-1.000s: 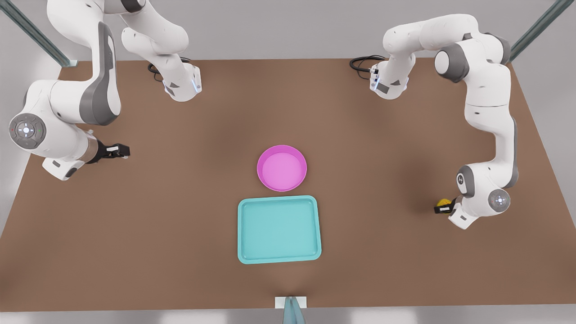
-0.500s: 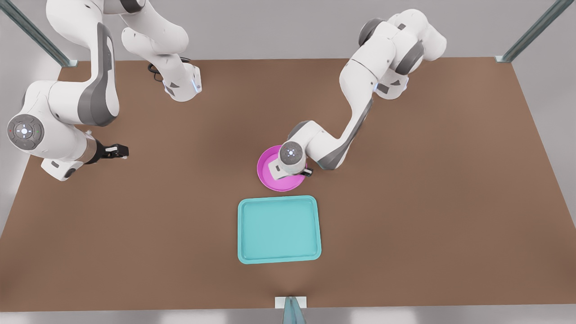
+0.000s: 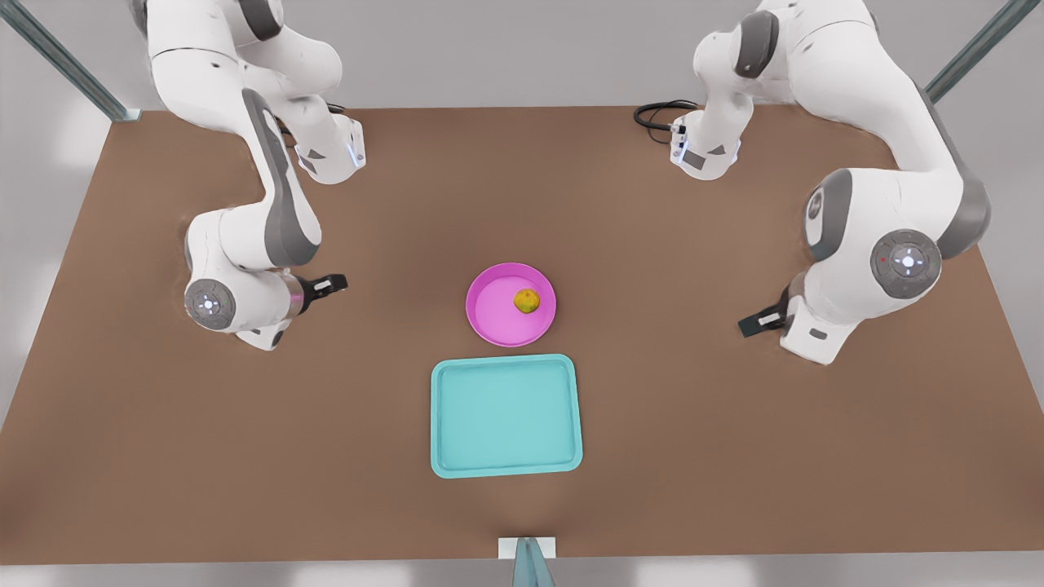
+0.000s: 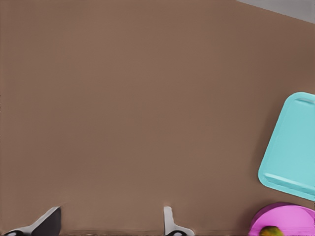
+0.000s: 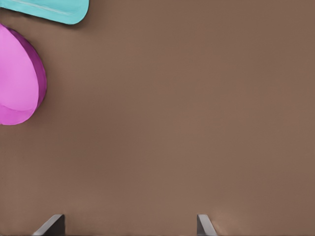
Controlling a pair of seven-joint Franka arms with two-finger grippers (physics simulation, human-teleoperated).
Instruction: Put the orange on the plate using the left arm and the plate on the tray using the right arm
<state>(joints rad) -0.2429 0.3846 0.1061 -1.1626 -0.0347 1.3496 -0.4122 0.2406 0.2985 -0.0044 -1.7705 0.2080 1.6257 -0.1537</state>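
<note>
Spotted the orange (image 3: 527, 301) sitting inside the plate (image 3: 493, 314), off toward the rim on the front view's right, not dead centre. Got the plate itself flat on the worktop (image 3: 734, 456), roughly mid-worktop, just beside the tray (image 3: 506, 416) on its far side, with a thin strip of brown between the two. So: not on the tray yet. Found the tray closer to the near edge, lying flat and bare inside.

Picked out the left gripper (image 3: 754, 320) hanging high over the worktop toward the front view's right edge, well apart from the plate and pointing back at it. Checked the left wrist view: fingers (image 4: 49, 221) spread wide with nothing but brown worktop between them, and caught a bit of the plate (image 4: 285, 216), the orange (image 4: 271, 231) and one end of the tray (image 4: 295, 142) farther out.

Picked out the right gripper (image 3: 330, 284) on the other side, toward the front view's left edge, also raised, also aimed at the plate, also well clear of it. Same deal in the right wrist view: fingers (image 5: 51, 223) apart, holding nothing, with part of the plate (image 5: 15, 73) and a corner of the tray (image 5: 49, 7) ahead.

Also noticed a small white bracket (image 3: 527, 548) at the middle of the near edge.
</note>
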